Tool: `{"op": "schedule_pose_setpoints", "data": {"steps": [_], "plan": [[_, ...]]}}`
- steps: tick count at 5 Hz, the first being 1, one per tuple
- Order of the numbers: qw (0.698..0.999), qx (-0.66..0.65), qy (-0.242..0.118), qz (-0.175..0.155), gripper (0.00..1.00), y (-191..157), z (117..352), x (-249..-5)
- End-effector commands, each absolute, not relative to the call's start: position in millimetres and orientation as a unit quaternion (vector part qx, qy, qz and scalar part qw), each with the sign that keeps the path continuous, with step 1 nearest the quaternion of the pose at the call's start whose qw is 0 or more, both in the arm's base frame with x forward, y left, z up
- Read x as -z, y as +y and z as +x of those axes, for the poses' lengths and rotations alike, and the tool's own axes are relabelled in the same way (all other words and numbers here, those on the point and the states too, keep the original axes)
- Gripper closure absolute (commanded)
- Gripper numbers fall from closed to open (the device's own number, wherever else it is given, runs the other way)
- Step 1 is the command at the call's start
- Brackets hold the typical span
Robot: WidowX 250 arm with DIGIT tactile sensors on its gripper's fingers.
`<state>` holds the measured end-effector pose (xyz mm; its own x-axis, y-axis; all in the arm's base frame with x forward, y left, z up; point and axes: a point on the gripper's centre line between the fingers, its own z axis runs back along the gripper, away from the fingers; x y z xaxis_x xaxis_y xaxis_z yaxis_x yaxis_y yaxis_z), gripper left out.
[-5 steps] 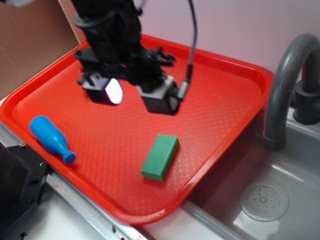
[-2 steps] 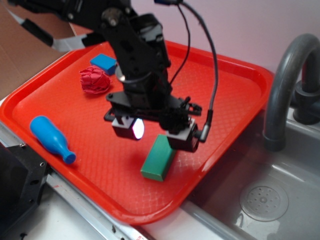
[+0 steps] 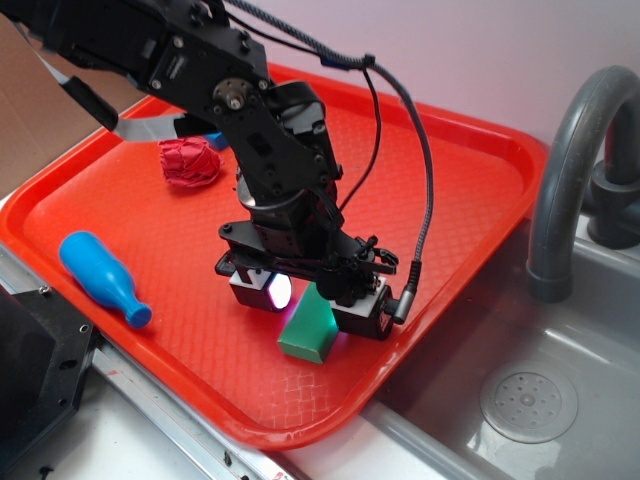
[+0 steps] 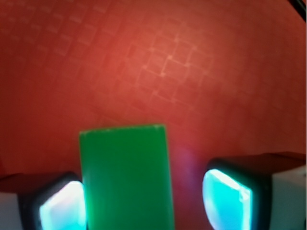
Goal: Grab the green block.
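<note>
Two fingers [image 3: 308, 298] straddle the green block [image 3: 306, 331] at lower centre of the red tray [image 3: 455, 190], we see. At the wrist, fingers [image 4: 225, 201] spread, unclenched; green block [image 4: 125, 177] nearer the left one.

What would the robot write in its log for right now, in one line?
step: closing in | tool: open, astride green block | block: flat on red tray, not lifted | left pad touching, right pad apart

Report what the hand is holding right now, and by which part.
Nothing is held yet. The hand is open, its fingers either side of the green block; one finger is at the block's long side, the other stands clear of it.
</note>
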<state>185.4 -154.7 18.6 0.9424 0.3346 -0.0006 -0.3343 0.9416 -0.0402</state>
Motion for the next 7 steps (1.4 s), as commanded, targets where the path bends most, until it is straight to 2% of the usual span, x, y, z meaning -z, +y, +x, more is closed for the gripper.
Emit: {"op": "schedule_pose_setpoints", "data": {"steps": [1,2,3,4,5,6,7], "plan": [[0.988,-0.152,-0.04,-0.013,1.0,-162,182,-10],[0.987,-0.156,-0.036,-0.012,1.0,-160,175,-7],[0.988,-0.149,-0.01,-0.04,1.0,-145,176,-31],[0.992,-0.106,-0.006,-0.072,1.0,-100,188,-80],[0.997,-0.049,-0.004,-0.061,1.0,-70,197,-131],[0.995,-0.055,-0.045,-0.067,1.0,-48,191,-182],[0.989,-0.109,-0.088,-0.048,1.0,-32,183,-212]]}}
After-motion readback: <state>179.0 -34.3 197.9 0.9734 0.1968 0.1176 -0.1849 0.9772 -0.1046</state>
